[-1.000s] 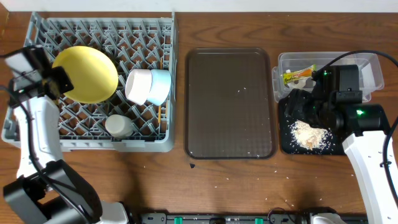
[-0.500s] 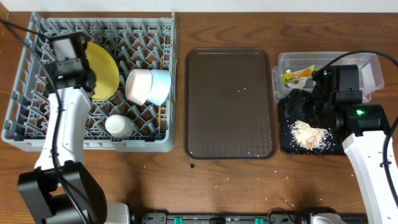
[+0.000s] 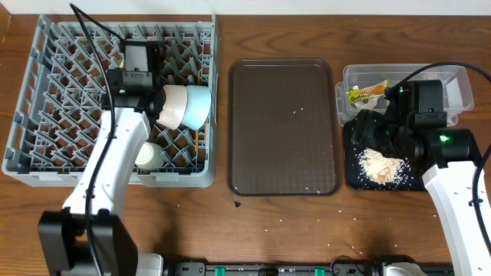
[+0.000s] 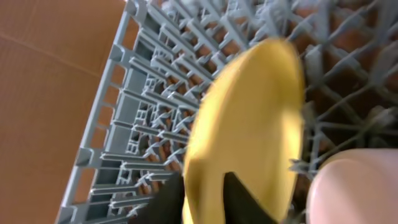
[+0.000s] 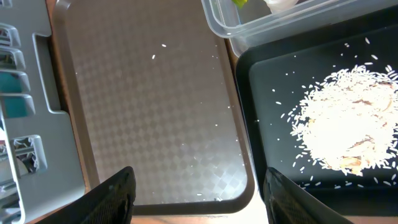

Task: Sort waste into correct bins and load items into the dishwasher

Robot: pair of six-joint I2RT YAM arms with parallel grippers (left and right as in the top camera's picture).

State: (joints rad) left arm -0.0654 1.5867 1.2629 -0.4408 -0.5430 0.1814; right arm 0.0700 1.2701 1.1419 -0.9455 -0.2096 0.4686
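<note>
My left gripper [image 3: 138,74] hangs over the middle of the grey dish rack [image 3: 54,100]. In the left wrist view it [image 4: 202,205] is shut on the rim of the pale-yellow plate [image 4: 249,124], held edge-on above the rack pegs [image 4: 143,124]. The plate is hidden in the overhead view. The white bowl [image 3: 173,106], light-blue bowl [image 3: 199,106], white cup [image 3: 146,156] and chopsticks [image 3: 200,139] lie in the rack. My right gripper [image 5: 196,199] is open and empty over the gap between the brown tray and the black tray [image 5: 267,81], which holds the rice heap [image 5: 348,130]. The wrapper [image 3: 368,93] lies in the clear tub [image 3: 453,77].
The brown serving tray [image 3: 284,126] lies between rack and bins, with a few stray grains on it. Crumbs dot the table in front of it [image 3: 268,227]. The white bowl [image 4: 354,186] sits close to the right of the held plate.
My left arm has swung right across the rack with the plate, which turned from flat-facing to edge-on and is now hidden under the wrist. The right arm has not moved.
</note>
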